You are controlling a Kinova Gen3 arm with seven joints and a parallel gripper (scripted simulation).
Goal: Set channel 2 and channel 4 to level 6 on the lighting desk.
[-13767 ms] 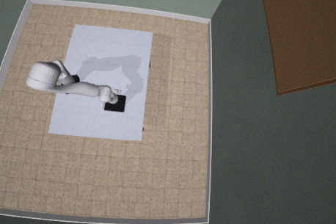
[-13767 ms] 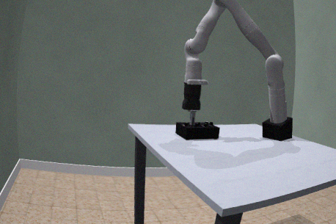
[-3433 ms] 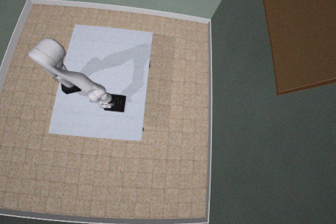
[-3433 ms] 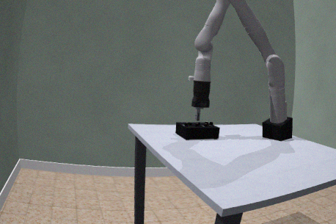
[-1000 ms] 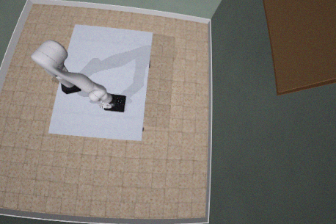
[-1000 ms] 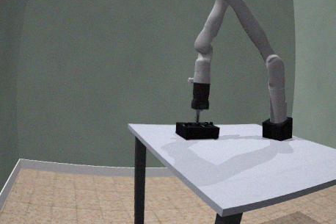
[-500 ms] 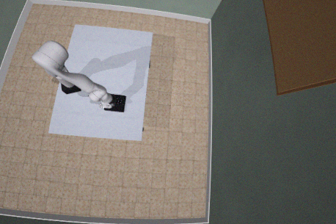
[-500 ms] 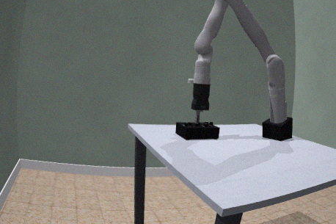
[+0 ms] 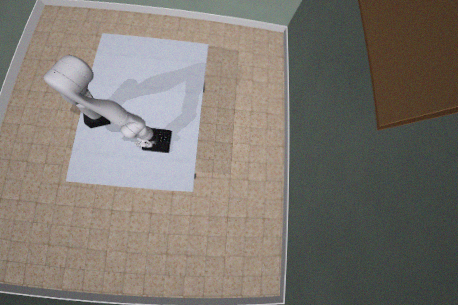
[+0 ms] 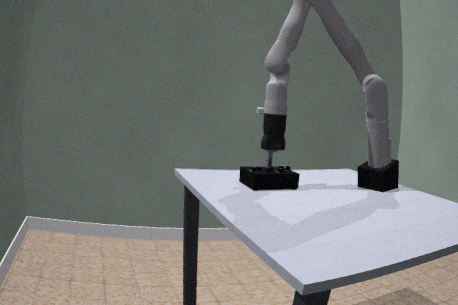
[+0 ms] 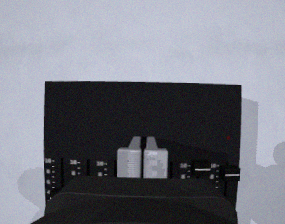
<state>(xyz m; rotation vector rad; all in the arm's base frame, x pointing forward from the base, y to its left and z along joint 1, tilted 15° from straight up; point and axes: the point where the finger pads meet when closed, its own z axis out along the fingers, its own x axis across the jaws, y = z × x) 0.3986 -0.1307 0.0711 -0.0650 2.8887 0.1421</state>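
We keep the end effector (image 11: 142, 161) pointing straight down over the lighting desk (image 10: 269, 177), with its two pale fingers pressed together and nothing between them. We judge that this is done on purpose: two fingers joined make one narrow tip, which can push a single fader cap along its slot without touching the caps next to it. The arm (image 10: 340, 31) bends high above the counter (image 10: 350, 221) and comes down almost vertical, so the push stays along the desk and does not tip it.

The lighting desk stands flat near the left far corner of the counter, well apart from the black arm base (image 10: 378, 175) on the right. From the top view it lies near the middle of the pale counter, partly under the wrist.

The desk is a low black box, wider than tall, with a dark top that carries the faders. In the wrist view a row of small pale marks (image 11: 76, 163) runs along its near edge, on both sides of the fingers; a brighter short line (image 11: 205, 169) at the right is perhaps a cap line, but the view is too coarse to read any level or to say which channel the tip is at.
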